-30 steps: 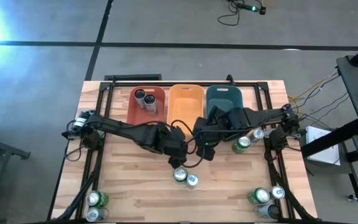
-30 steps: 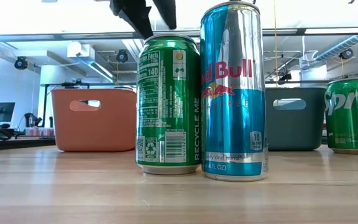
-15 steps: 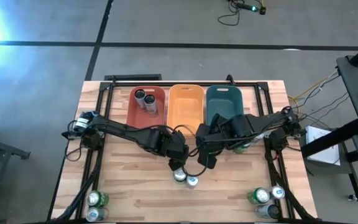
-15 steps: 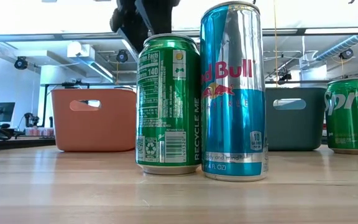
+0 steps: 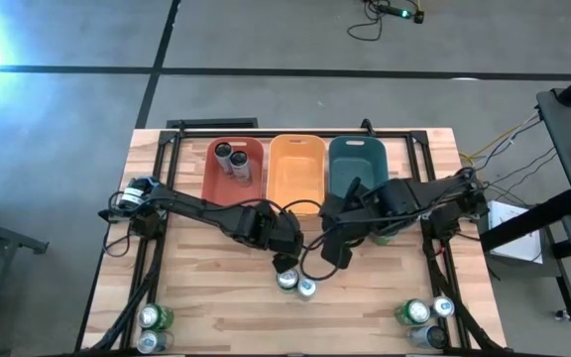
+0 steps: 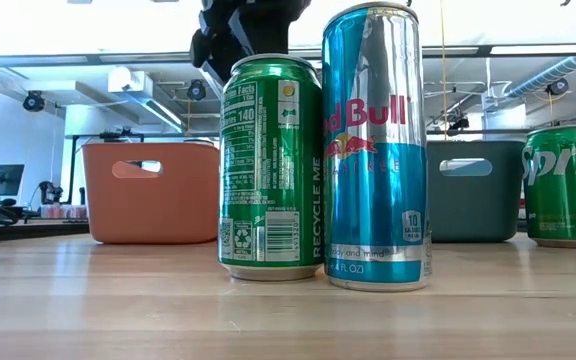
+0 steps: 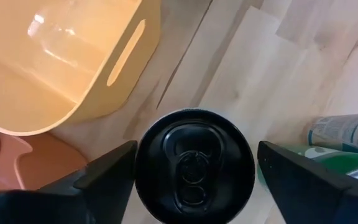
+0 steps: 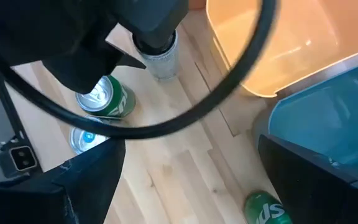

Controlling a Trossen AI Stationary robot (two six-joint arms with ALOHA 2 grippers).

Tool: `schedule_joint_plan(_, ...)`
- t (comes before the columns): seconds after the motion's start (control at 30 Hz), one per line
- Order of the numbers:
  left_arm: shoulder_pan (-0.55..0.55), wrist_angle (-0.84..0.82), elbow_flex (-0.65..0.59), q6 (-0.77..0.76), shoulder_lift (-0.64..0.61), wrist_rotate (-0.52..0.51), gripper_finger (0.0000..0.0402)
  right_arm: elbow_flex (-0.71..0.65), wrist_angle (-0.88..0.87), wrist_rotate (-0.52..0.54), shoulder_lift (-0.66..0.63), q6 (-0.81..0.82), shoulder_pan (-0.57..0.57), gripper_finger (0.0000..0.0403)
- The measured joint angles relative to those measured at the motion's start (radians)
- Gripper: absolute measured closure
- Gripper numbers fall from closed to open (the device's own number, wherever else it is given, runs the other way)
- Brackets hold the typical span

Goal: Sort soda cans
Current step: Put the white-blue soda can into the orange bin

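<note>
**Mia:** Where is the left gripper [image 5: 285, 261]?

**Sam:** It is just in front of the yellow tub [image 5: 296, 164], near the middle of the table [image 5: 216, 302]. It is clamped on a black-topped can [image 7: 194, 165], one finger on each side. That tight hold is so the can does not slip.

**Mia:** Is the can up in the air?

**Sam:** I cannot tell. It is close to the front corner of the yellow tub, and it stands straight up.

**Mia:** Where do you think it belongs?

**Sam:** My guess is the red tub [image 5: 251, 149], right beside the yellow tub. Two dark cans [image 5: 231, 157] are in there, so like goes with like. The yellow tub has nothing in it.

**Mia:** And the right gripper [image 5: 337, 258]?

**Sam:** It hangs in front of the teal tub, near the left one. Its fingers are wide apart and hold nothing. I think it waits for its turn.

**Mia:** What about the other cans?

**Sam:** A green can [image 6: 271, 170] and a blue can [image 6: 376, 150] stand touching each other, a bit farther out from the yellow tub than the grippers. They are very close to the left gripper, so it could bump them. More cans sit well away from the yellow tub, at the front corners. The sorting looks like it has only begun.
</note>
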Motion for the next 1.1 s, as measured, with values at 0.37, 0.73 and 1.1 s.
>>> schedule_joint_plan(0.37, 0.008, -0.135, 0.043, 0.007, -0.011, 0.001, 0.0166, 0.000, 0.000, 0.051, -0.097, 0.039, -0.003, 0.0039)
schedule_joint_plan(0.73, -0.004, -0.465, 0.405, 0.021, -0.092, -0.028, 0.0166, 0.000, 0.000, 0.136, -0.172, 0.065, -0.003, 0.0039)
schedule_joint_plan(1.1, 0.046, -0.519, 0.334, -0.037, -0.264, -0.151, 0.0166, -0.002, 0.000, 0.145, -0.166, 0.053, -0.003, 0.0039)
